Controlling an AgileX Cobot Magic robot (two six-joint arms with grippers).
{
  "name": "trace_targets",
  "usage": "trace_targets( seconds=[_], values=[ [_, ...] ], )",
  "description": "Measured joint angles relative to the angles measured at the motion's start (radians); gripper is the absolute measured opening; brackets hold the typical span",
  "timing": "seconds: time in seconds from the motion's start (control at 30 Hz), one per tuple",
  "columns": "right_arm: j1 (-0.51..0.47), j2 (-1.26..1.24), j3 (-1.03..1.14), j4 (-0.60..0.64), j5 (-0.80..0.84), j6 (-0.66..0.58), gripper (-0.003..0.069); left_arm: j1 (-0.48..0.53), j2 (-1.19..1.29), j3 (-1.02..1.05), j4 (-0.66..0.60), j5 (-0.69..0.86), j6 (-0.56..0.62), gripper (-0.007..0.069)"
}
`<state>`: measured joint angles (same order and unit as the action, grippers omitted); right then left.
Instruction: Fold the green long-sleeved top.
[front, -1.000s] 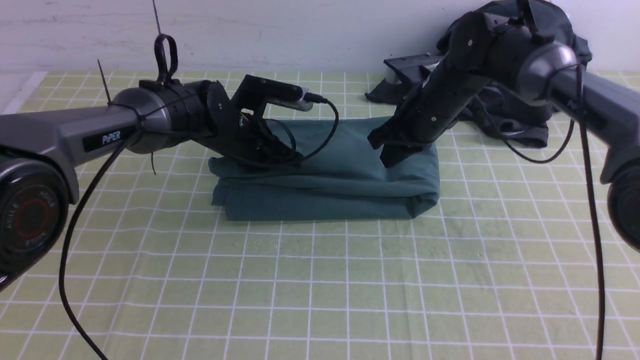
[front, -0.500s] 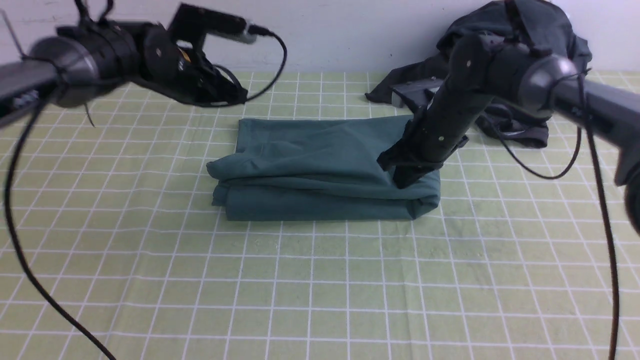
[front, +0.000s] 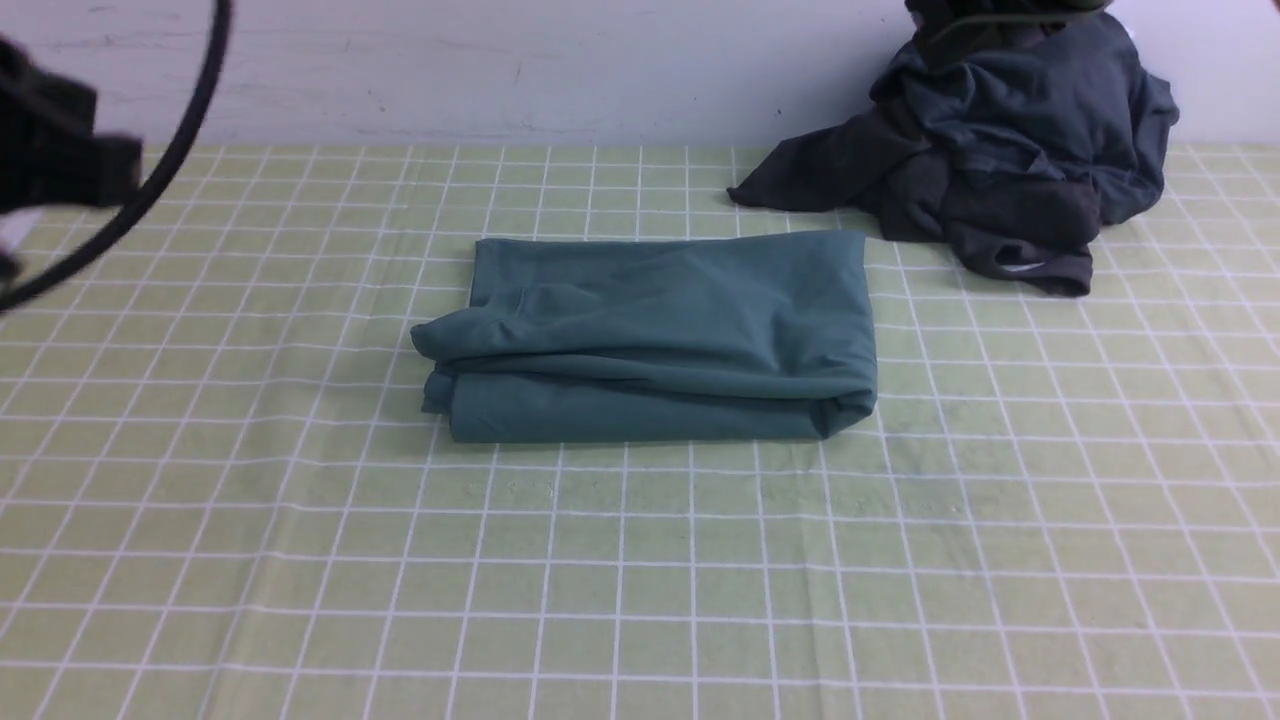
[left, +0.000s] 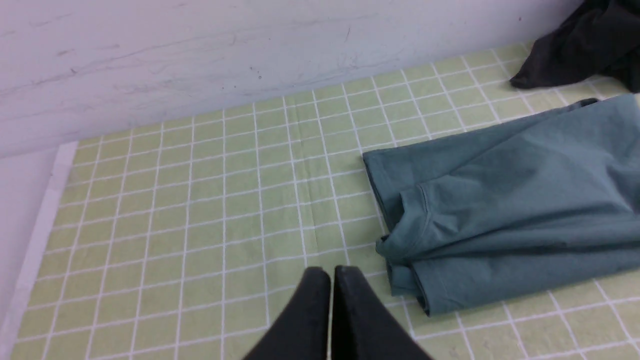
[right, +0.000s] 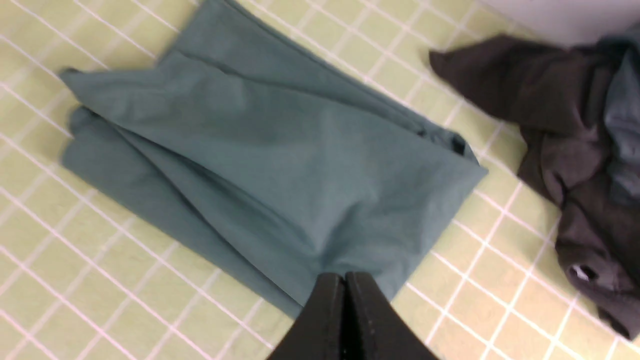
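The green long-sleeved top (front: 660, 335) lies folded into a thick rectangle on the checked cloth, mid-table. It also shows in the left wrist view (left: 505, 200) and in the right wrist view (right: 270, 165). My left gripper (left: 331, 272) is shut and empty, raised over bare cloth to the left of the top. My right gripper (right: 344, 277) is shut and empty, raised above the top's right end. In the front view only a blurred piece of the left arm (front: 50, 160) shows at the left edge; the right arm is almost out of frame.
A dark charcoal-grey heap of clothes (front: 1000, 150) lies at the back right against the white wall (front: 500, 70). The green checked tablecloth (front: 640, 580) covers the table. The table's left edge shows in the left wrist view (left: 40, 235).
Both arms have lifted off the folded top and drawn back, left arm to the left, right arm up and out of the front view. The top lies unchanged.
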<state>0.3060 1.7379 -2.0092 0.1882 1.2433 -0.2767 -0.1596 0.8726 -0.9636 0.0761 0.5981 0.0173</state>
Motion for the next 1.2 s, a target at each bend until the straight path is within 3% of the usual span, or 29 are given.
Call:
trace_targets(
  seconds=[0.27,0.47,0.77,1.0,1.2],
  values=[
    [0.000,-0.236,0.288,0.000,-0.305,-0.007,-0.0014,0.000,-0.402,0.460,0.033,-0.081,-0.053,-0.0003],
    [0.000,-0.543,0.768,-0.076,-0.584,0.002,-0.0011,0.000,-0.733,0.708,0.044,-0.205,-0.072,-0.0003],
    [0.000,-1.083,1.373,-0.082,-0.980,0.017,-0.0011,0.000,-0.848,0.725,0.053,-0.269,-0.083,-0.0003],
    [0.000,-1.455,1.651,-0.082,-1.043,0.011,-0.0011,0.000,-0.844,0.725,0.074,-0.279,-0.083,-0.0003],
    [0.000,-1.589,1.805,-0.082,-1.048,0.011,-0.0011,0.000,-0.844,0.725,0.074,-0.258,-0.094,-0.0003]
  ],
)
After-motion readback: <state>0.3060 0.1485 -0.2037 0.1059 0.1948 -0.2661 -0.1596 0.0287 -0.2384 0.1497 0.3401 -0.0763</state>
